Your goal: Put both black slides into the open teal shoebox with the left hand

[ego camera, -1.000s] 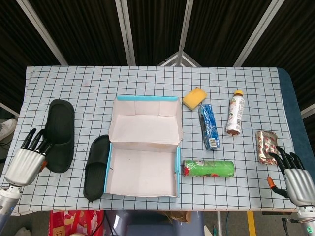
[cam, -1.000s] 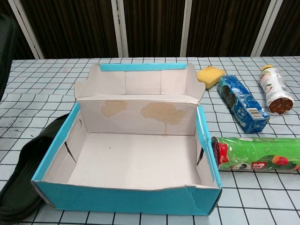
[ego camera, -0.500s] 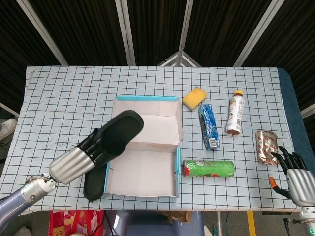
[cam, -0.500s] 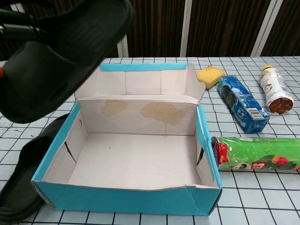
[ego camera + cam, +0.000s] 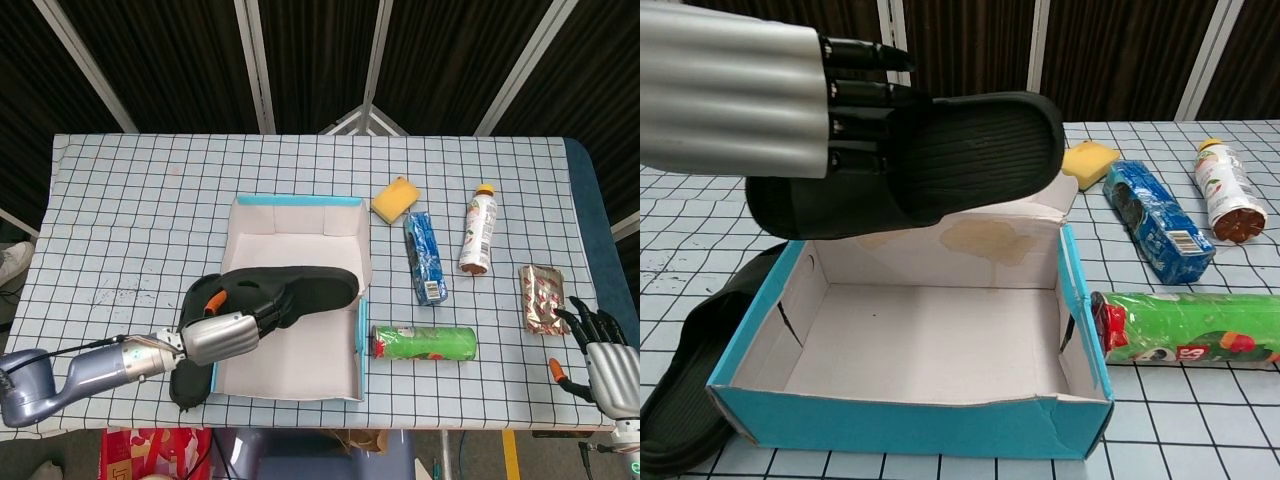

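Note:
My left hand [image 5: 225, 330] [image 5: 750, 95] grips one black slide [image 5: 300, 287] [image 5: 960, 150] and holds it level in the air over the open teal shoebox [image 5: 345, 385] [image 5: 910, 425], heel pointing right. The other black slide [image 5: 190, 375] [image 5: 685, 400] lies flat on the table against the box's left wall, partly hidden by my arm in the head view. The box's inside shows bare cardboard. My right hand [image 5: 605, 362] hovers over the table's right front corner, fingers apart, holding nothing.
Right of the box lie a green tube [image 5: 425, 343] [image 5: 1190, 327], a blue packet [image 5: 425, 257] [image 5: 1158, 220], a yellow sponge [image 5: 395, 199] [image 5: 1090, 162], a bottle [image 5: 479, 230] [image 5: 1228, 195] and a foil packet [image 5: 541, 298]. The box's lid flap [image 5: 295, 215] stands open at the back.
My left hand picked the slide up from the table's left side and has swung it right until it hovers over the box. The right hand has barely moved.

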You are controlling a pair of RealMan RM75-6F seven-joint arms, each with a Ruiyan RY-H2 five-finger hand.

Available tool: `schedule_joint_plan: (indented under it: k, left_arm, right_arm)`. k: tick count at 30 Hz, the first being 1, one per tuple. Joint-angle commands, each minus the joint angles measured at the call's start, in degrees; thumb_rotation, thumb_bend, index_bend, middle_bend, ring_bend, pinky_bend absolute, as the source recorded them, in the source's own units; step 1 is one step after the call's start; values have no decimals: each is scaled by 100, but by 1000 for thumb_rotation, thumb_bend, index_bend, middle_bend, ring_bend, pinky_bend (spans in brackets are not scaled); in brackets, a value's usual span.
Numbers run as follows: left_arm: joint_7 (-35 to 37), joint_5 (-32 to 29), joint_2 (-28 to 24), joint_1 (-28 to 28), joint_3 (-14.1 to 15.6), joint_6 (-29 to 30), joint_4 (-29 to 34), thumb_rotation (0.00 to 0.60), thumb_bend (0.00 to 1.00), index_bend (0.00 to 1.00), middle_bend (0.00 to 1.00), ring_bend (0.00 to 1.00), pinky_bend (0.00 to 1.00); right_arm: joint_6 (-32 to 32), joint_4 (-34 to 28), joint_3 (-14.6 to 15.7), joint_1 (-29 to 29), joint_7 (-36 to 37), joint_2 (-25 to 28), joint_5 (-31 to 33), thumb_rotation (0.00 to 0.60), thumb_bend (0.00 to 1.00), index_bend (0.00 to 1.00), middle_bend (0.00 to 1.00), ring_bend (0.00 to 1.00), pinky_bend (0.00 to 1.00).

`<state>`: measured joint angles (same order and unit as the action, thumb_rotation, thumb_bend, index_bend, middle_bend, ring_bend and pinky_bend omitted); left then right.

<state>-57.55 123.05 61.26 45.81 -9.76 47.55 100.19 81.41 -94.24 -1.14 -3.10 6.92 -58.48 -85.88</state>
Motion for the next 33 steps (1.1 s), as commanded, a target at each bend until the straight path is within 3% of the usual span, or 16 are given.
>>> schedule_joint_plan:
  k: [1,19,33]
  left_arm:
    - [-24,64,242,176,-35,-94,-189,600,615,445,503,98,146]
    - [164,29,1058,449,462,-336,-734,600,616,448,503,98,146]
    - [599,-348,1658,693,692,-686,-1460,600,616,447,503,98,146]
  right_arm:
    - [-18,1,2,-8,1,1,0,600,392,172,52,125,70]
    - [-28,6,-5,2,64,24,34,600,393,172,52,125,70]
    - [-127,-4,-8,-26,29,26,106,600,392,172,52,125,70]
